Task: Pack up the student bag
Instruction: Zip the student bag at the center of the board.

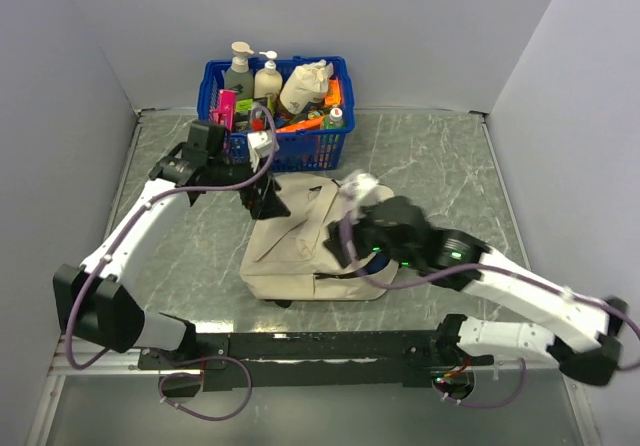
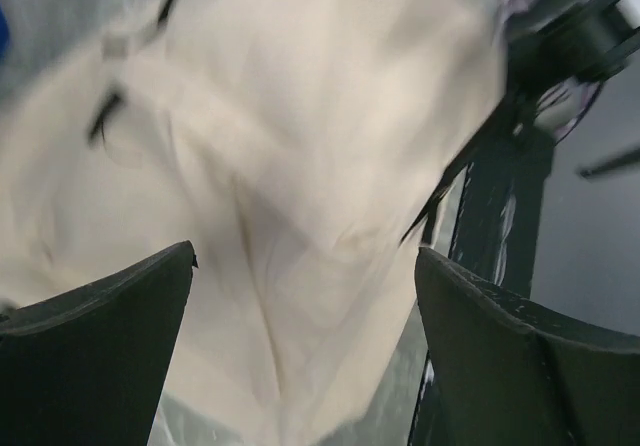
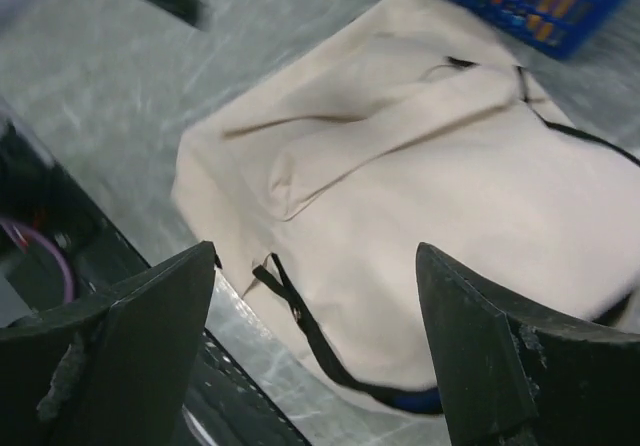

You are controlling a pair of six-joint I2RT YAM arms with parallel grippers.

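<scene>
**A:** What's on the left?

**B:** The left gripper (image 2: pixel 305 256) hangs over the far left corner of the bag (image 1: pixel 300 251). Its fingers (image 2: pixel 100 346) stand wide apart, with only beige cloth showing below them.

**A:** Is it touching the cloth?

**B:** I can't tell. The wrist view is blurred, and from above the gripper hides the spot.

**A:** Where does the bag lie?

**B:** Flat on the table (image 1: pixel 190 246), about in the middle. Its far edge is just beside the basket (image 1: pixel 275 144). A fold runs across its top side, and a black zip (image 3: pixel 310 336) shows along its near edge.

**A:** And the basket?

**B:** It's blue, at the back against the wall, and full. Pump bottles (image 1: pixel 240 66) stand on its left side, with a pale pouch and some orange packs to the right.

**A:** Then the right side?

**B:** The right gripper (image 3: pixel 315 251) is above the bag's right part, high over it. Its fingers (image 3: pixel 500 356) are also spread wide and hold nothing. A little blue (image 3: pixel 415 401) peeks out at the bag's edge there, but I can't make out what it is. Something pale just beyond that gripper is too blurred to name.
</scene>
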